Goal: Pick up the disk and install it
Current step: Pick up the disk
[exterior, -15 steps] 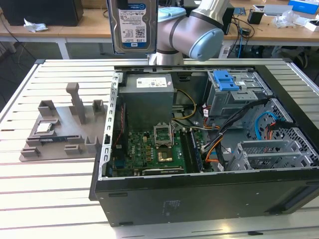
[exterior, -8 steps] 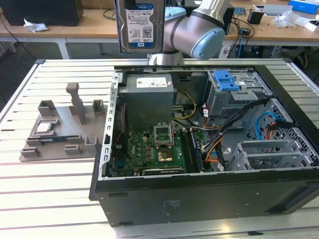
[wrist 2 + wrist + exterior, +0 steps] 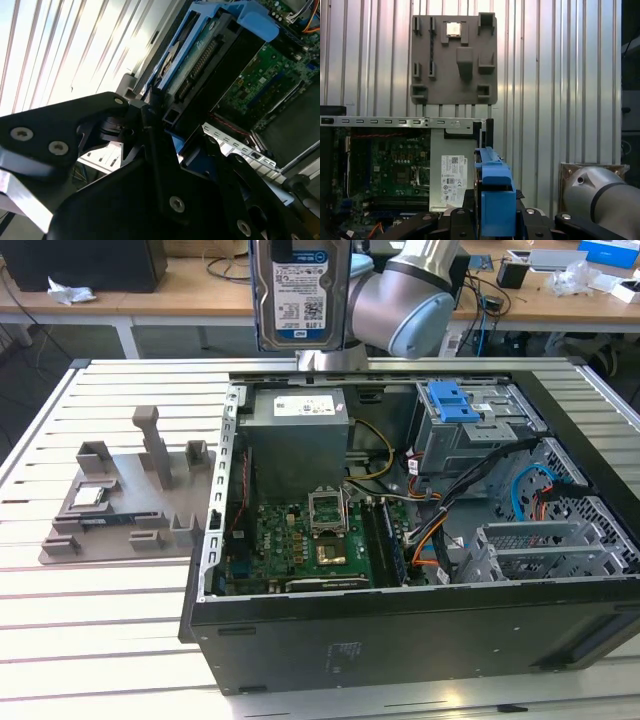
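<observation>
Disk [image 3: 300, 290]: silvery metal, glossy paper label, blue plastic rail frame.
Worktop [image 3: 100, 630]: ribbed, satin bare metal.
Fixture tray [image 3: 100, 540]: matt grey plastic.
Computer case [image 3: 400, 640]: matt black metal.
Power-supply box [image 3: 295, 455]: dull grey sheet metal.

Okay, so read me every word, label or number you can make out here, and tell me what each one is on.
No text here reads clearly enough to quote.
Blue-and-white label on the disk: barcodes and print, too small to read.
White sticker on the power supply: print too blurred to read.
Faint marks on the computer case: too small to read.
</observation>
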`<action>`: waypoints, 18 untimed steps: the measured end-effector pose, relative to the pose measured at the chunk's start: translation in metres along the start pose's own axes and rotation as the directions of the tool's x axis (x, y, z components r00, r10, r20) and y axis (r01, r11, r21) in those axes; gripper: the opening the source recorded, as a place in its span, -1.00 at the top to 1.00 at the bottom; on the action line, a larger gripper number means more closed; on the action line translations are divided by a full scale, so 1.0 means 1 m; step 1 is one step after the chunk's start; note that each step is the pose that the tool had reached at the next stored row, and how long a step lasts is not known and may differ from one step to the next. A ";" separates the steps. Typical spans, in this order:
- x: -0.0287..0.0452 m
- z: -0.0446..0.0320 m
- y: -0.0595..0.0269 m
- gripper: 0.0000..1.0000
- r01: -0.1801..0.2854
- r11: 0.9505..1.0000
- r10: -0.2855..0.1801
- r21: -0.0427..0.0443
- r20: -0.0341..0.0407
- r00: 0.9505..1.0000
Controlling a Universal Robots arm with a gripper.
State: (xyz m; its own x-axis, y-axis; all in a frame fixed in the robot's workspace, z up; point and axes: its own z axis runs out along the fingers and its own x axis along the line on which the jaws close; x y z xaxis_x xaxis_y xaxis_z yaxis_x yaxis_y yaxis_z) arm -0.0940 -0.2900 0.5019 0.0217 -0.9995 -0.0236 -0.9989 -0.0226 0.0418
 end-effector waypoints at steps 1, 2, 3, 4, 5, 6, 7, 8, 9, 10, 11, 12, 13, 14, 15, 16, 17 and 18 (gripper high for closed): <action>0.0035 -0.0002 -0.0021 0.27 0.000 1.000 0.000 0.000 0.000 1.000; 0.0056 -0.0003 -0.0033 0.27 0.000 1.000 0.000 0.000 0.000 1.000; 0.0079 -0.0004 -0.0046 0.27 0.000 1.000 0.000 0.000 0.000 1.000; 0.0098 -0.0005 -0.0059 0.27 0.000 1.000 0.000 0.000 0.000 1.000; 0.0110 -0.0006 -0.0068 0.27 0.000 1.000 0.000 0.000 0.000 1.000; 0.0120 -0.0006 -0.0074 0.27 0.000 1.000 0.000 0.000 0.000 1.000; 0.0138 -0.0007 -0.0087 0.27 0.000 1.000 0.000 0.000 0.000 1.000; 0.0154 -0.0008 -0.0099 0.27 0.000 1.000 0.000 0.000 0.000 1.000; 0.0166 -0.0009 -0.0108 0.27 0.000 1.000 0.000 0.000 0.000 1.000; 0.0175 -0.0009 -0.0116 0.27 0.000 1.000 0.000 0.000 0.000 1.000; 0.0186 -0.0010 -0.0125 0.27 0.000 1.000 0.000 0.000 0.000 1.000; 0.0194 -0.0010 -0.0130 0.27 0.000 1.000 0.000 0.000 0.000 1.000; 0.0208 -0.0011 -0.0139 0.27 0.000 1.000 0.000 0.000 0.000 1.000; 0.0218 -0.0011 -0.0145 0.27 0.000 1.000 0.000 0.000 0.000 1.000; 0.0236 -0.0012 -0.0156 0.27 0.000 1.000 0.000 0.000 0.000 1.000; 0.0244 -0.0013 -0.0161 0.27 0.000 1.000 0.000 0.000 0.000 1.000; 0.0253 -0.0013 -0.0166 0.27 0.000 1.000 0.000 0.000 0.000 1.000; 0.0266 -0.0014 -0.0175 0.27 0.000 1.000 0.000 0.000 0.000 1.000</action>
State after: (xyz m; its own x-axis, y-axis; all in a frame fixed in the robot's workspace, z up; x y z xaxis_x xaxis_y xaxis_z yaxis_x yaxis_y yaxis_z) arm -0.0759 -0.3163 0.5019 0.0219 -0.9995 -0.0235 -0.9988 -0.0228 0.0422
